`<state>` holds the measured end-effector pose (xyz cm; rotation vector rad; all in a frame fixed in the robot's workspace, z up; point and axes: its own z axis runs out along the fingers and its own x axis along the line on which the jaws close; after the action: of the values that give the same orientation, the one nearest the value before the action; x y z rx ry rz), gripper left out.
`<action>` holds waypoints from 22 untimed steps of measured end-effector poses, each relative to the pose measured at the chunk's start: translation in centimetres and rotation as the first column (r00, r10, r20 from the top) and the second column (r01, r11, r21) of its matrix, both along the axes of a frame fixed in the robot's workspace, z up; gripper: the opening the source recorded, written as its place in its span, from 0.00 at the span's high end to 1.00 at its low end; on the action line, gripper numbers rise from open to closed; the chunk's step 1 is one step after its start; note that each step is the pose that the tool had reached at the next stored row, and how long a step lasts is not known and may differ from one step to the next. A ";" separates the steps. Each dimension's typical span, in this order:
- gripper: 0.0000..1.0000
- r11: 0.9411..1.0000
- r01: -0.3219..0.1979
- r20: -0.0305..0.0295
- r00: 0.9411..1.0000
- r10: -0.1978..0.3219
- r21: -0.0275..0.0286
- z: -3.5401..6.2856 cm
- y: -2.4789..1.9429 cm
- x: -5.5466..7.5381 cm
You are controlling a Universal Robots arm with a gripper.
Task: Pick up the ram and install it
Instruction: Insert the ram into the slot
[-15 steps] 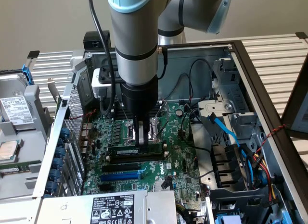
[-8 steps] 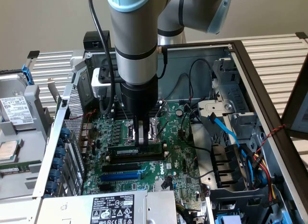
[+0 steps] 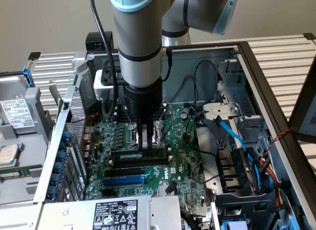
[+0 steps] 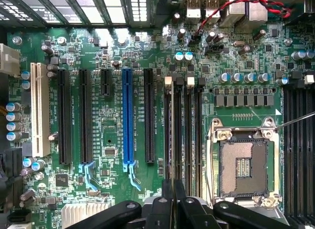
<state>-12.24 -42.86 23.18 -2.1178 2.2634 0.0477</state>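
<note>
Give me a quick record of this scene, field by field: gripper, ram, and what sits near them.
gripper: shut on the ram, pointing down into the open computer case
ram: standing on its long edge over the memory slots
seating: cannot tell if fully pressed in
nearby: blue expansion slot parallel to the ram, apart from it; empty CPU socket
board: green motherboard

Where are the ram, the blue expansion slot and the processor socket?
ram [image 3: 129, 155], exterior view, its flat side
blue expansion slot [image 4: 128, 116], wrist view, middle of its length
processor socket [image 4: 244, 165], wrist view, its open centre
</note>
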 end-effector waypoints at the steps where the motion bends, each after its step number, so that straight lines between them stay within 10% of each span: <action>1: 0.87 1.000 0.000 0.000 1.000 0.000 0.000 0.03 -0.04 0.1; 22: 0.87 1.000 0.001 0.005 1.000 -0.001 0.002 -0.07 -0.18 0.2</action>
<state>-12.01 -43.05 23.11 -2.1135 2.2611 0.0442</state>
